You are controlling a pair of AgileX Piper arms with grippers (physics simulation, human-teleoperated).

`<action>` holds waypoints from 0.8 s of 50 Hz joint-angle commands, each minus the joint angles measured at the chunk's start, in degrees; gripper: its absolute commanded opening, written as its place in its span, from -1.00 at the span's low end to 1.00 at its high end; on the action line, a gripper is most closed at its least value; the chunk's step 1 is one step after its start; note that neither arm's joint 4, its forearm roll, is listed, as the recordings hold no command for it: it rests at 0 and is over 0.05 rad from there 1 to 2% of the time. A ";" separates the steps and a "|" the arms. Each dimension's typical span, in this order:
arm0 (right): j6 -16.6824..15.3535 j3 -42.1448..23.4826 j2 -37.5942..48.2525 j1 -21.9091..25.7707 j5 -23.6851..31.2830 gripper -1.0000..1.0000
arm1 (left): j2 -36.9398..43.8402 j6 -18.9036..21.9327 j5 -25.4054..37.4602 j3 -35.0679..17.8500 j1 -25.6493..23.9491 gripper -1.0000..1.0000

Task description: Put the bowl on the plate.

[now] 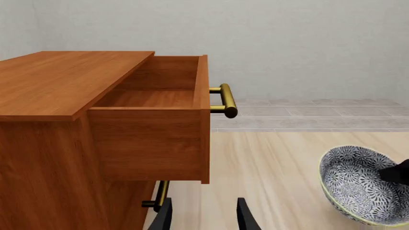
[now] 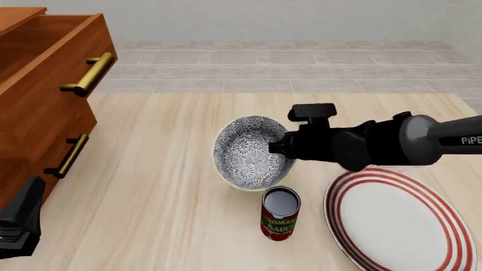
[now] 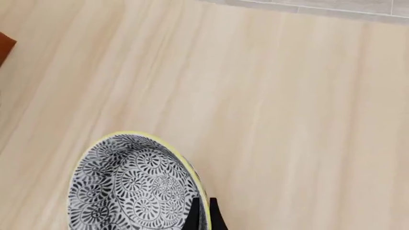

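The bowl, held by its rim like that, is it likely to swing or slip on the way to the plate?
Probably rigid, so the bowl should not flex. It hangs tilted from the right gripper, pinched at one rim spot, so it may pivot or slip. The can standing nearby looks easy to topple.

The right arm [image 2: 391,144] is showing as a thick, rounded, glossy dark-grey tube, carrying white "PiPER" lettering near the frame edge and a boxy black block on top. The left gripper [image 1: 203,213] is showing two slim black fingers.
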 commanded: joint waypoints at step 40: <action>-5.29 2.41 -16.23 -8.42 7.17 -1.00 | 0.00 0.00 0.00 0.00 0.00 1.00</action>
